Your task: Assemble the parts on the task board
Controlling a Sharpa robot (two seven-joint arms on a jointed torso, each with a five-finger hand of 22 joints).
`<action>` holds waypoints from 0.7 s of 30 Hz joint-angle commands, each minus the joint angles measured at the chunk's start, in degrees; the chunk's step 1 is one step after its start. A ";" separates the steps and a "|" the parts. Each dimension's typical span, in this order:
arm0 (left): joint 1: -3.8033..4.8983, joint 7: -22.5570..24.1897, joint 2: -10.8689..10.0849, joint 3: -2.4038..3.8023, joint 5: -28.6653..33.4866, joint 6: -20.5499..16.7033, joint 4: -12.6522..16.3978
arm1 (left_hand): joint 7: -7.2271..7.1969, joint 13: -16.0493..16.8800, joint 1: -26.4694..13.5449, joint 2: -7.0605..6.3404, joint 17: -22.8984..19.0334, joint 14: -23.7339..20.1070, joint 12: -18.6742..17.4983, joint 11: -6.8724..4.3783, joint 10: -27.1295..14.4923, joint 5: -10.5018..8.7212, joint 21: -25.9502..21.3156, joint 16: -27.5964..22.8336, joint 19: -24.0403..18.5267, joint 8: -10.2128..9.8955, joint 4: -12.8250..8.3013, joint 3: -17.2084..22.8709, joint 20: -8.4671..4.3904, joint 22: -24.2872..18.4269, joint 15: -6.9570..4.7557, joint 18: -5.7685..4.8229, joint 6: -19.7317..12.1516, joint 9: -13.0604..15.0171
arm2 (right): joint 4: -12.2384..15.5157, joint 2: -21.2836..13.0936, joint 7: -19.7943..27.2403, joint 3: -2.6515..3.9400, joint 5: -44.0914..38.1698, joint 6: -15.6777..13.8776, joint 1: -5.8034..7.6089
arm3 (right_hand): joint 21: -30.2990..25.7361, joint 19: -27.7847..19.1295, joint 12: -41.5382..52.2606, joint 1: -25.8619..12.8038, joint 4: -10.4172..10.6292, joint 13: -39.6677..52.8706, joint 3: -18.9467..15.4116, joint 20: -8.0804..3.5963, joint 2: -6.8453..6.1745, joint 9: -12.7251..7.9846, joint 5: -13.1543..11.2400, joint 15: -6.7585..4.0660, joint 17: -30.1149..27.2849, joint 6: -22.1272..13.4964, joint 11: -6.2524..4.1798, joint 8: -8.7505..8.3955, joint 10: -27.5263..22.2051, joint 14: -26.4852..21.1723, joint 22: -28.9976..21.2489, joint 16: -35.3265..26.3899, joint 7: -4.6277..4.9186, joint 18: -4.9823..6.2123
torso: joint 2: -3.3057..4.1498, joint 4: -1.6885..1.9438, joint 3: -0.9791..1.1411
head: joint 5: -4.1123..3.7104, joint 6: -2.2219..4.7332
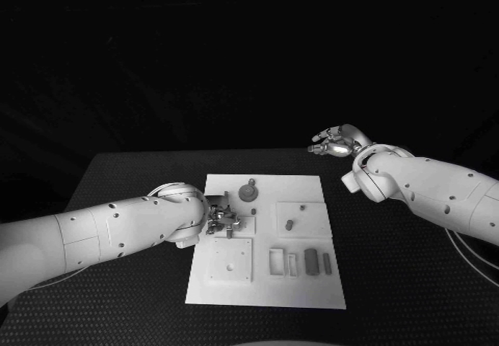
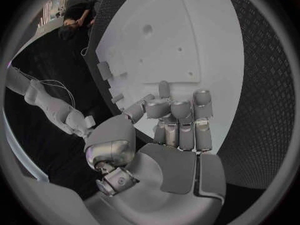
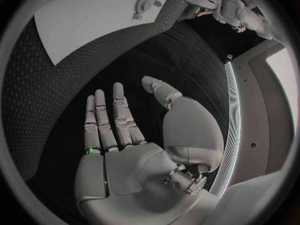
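your left hand [image 1: 221, 218] is down over the board [image 1: 312, 187], at its left side, just above the raised square plate [image 1: 228, 259]. from the wrist camera the fingers [image 2: 180, 122] are curled in toward the palm, bunched close together. you may have a small part pinched in there, but i can't tell: nothing shows plainly between the fingers, so treat the grip as unconfirmed.

your right hand [image 1: 334, 143] is well off the board, up beyond its far right corner over the black table [image 1: 125, 173]. the wrist camera has it flat and spread, fingers [image 3: 115, 120] straight and apart, holding nothing. it's parked.

on the board, the round part [image 1: 247, 192] sits near the far edge, just beyond your left hand. two small parts [image 1: 289, 225] stand in the middle right panel, and the long slim parts [image 1: 312, 262] lie side by side near the front right, next to an open rectangular frame [image 1: 277, 261].

my read: you're on a pick or a seat at the left middle of the board, early in the job, with most parts not yet assembled. next you need to confirm what the left hand has. lift a touch, check the fingers, then line up over the target before pressing down. go slow, the fingers hide the spot.
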 commanded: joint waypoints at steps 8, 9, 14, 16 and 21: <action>-0.17 -0.49 0.16 -0.18 1.09 0.10 -0.31 | -4.61 -0.99 1.09 -4.73 -0.67 -0.68 -0.92 -2.43 -3.04 -7.64 -0.24 -0.37 -0.40 0.02 2.62 -0.64 -6.76 0.92 -1.17 0.00 4.19 -0.68 | -0.05 0.04 0.22 0.01 -0.14 0.83 -0.06 | -0.24 -0.45 0.31 -0.33 -0.17 -0.06 0.01 -0.08 0.09 -0.08 0.19 0.09 -0.11 1.05 5.49 0.31 -9.22 -0.40 0.08 0.18 1.61 -0.71 | 0.02 -0.01 0.01 | -0.05 0.00; -0.17 -0.45 0.16 -0.18 1.09 -0.12 -0.32 | -4.58 -1.05 1.14 -5.00 -0.71 -0.69 -0.96 -2.44 -3.04 -8.16 -0.27 -0.39 -0.40 0.02 2.85 -0.69 -6.76 0.92 -1.19 0.00 4.17 -0.72 | -0.05 0.04 0.22 0.01 -0.14 0.84 -0.06 | -0.25 -0.46 0.31 -0.32 -0.18 -0.06 0.01 -0.08 0.09 -0.08 0.19 0.10 -0.12 1.04 5.49 0.31 -9.22 -0.42 0.08 0.18 1.61 -0.71 | 0.01 -0.02 0.00 | -0.10 0.03; -0.17 -0.46 0.15 -0.16 1.09 -0.95 -0.35 | -4.56 -1.29 1.17 -6.79 -0.91 -0.70 -1.06 -2.43 -3.02 -9.65 -0.41 -0.45 -0.37 0.08 4.00 -0.90 -6.79 0.91 -1.26 0.00 4.11 -0.92 | -0.04 0.01 0.21 0.01 -0.14 0.81 -0.07 | -0.30 -0.70 0.33 -0.34 -0.23 -0.08 -0.02 -0.05 0.09 -0.12 0.18 0.23 -0.21 1.03 5.51 0.32 -9.24 -0.66 0.08 0.11 1.62 -0.77 | 0.01 0.02 -0.01 | -0.13 0.04; -0.17 -0.48 0.16 -0.16 1.09 -1.11 -0.36 | -4.56 -1.33 1.17 -7.19 -0.94 -0.69 -1.06 -2.43 -3.00 -9.90 -0.44 -0.44 -0.35 0.10 4.27 -0.94 -6.80 0.91 -1.28 0.00 4.10 -0.96 | -0.04 0.01 0.21 0.01 -0.14 0.83 -0.07 | -0.30 -0.77 0.33 -0.35 -0.24 -0.08 -0.03 -0.04 0.08 -0.13 0.18 0.27 -0.23 1.02 5.51 0.32 -9.24 -0.73 0.09 0.09 1.63 -0.79 | 0.00 0.02 0.00 | -0.11 0.06; -0.17 -0.53 0.10 -0.15 0.94 -1.35 -0.50 | -4.57 -1.39 1.21 -7.66 -0.99 -0.67 -1.05 -2.45 -2.98 -10.29 -0.46 -0.42 -0.31 0.14 4.73 -0.96 -6.83 0.92 -1.30 0.01 4.11 -1.02 | -0.03 -0.01 0.20 0.01 -0.14 0.84 -0.08 | -0.31 -0.88 0.33 -0.36 -0.25 -0.09 -0.04 -0.03 0.10 -0.15 0.18 0.33 -0.27 1.01 5.52 0.32 -9.25 -0.82 0.09 0.06 1.63 -0.82 | 0.00 0.02 -0.01 | -0.14 0.11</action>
